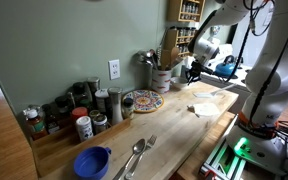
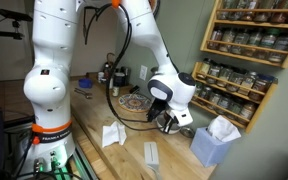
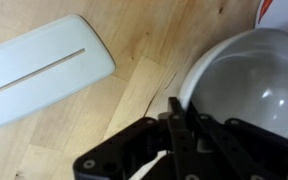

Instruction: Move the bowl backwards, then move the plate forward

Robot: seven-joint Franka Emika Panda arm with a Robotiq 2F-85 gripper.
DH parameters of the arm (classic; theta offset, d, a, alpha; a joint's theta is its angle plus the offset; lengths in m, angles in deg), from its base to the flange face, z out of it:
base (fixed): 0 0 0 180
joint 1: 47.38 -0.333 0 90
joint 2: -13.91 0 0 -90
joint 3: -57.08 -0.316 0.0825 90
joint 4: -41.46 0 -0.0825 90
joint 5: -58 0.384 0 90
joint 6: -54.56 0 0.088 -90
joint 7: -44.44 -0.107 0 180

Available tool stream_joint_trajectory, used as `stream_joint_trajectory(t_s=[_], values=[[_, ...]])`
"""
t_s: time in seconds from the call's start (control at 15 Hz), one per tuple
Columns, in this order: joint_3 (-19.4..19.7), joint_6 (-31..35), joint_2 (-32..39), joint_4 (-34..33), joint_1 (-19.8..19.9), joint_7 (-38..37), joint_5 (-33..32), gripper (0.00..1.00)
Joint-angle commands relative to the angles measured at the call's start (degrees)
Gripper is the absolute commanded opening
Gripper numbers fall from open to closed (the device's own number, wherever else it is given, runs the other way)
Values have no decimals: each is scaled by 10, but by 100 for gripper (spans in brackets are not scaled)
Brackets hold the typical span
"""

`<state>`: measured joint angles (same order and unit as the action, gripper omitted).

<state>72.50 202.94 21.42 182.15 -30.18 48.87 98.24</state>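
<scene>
Wrist view: we saw the hand (image 3: 182, 110) pinched shut on the rim of the bowl (image 3: 249, 85), over the worktop (image 3: 144, 40). The plate (image 1: 142, 101) sat near the wall, well apart; we judged the first move barely begun and the second not yet started.

Arm (image 2: 149, 45) bent downward, hand (image 3: 174, 112) low, fingers pinched together

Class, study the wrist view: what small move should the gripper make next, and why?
Probably keep the gripper closed on the rim of the small plain white round bowl and slide it backwards: the fingertips already pinch that rim.
</scene>
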Motion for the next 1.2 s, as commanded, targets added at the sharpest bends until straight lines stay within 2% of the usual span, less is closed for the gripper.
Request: stream_joint_trajectory(t_s=[0.0, 1.13], values=[[-11, 20, 12, -8, -2, -27, 14, 2], [-33, 57, 57, -42, -15, -138, 7, 2]])
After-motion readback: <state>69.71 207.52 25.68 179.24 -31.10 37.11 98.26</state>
